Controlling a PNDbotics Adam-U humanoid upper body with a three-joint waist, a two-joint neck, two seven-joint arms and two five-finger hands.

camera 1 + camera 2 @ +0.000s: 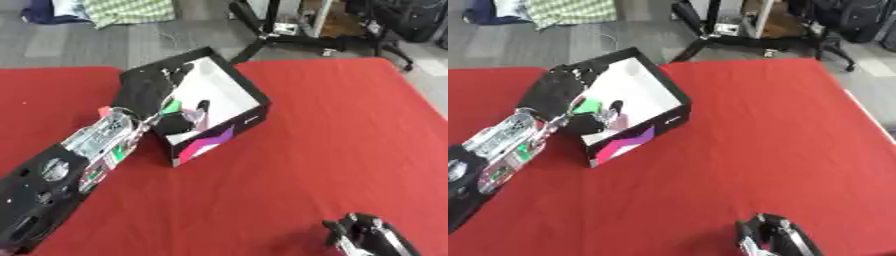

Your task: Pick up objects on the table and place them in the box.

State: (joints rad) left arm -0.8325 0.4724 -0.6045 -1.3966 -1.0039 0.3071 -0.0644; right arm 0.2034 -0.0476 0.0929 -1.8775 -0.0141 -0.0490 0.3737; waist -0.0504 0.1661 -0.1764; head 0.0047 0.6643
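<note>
While the left hand (pixel 150 95) is reaching over the left wall of the box (pixel 247 88), its fingers are curling around a small green object (pixel 172 106), pinching it just above the white floor inside. The box, black outside with a pink and purple patch on its side, is sitting askew on the red table (pixel 332 140). The right hand (pixel 363 234) is resting at the lower edge, fingers relaxed, holding nothing.

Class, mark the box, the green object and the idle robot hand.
box (pixel 249 92): left eye view, right wall's rim.
green object (pixel 586 106): right eye view, its middle.
right robot hand (pixel 363 232): left eye view, its back, lower right corner.
</note>
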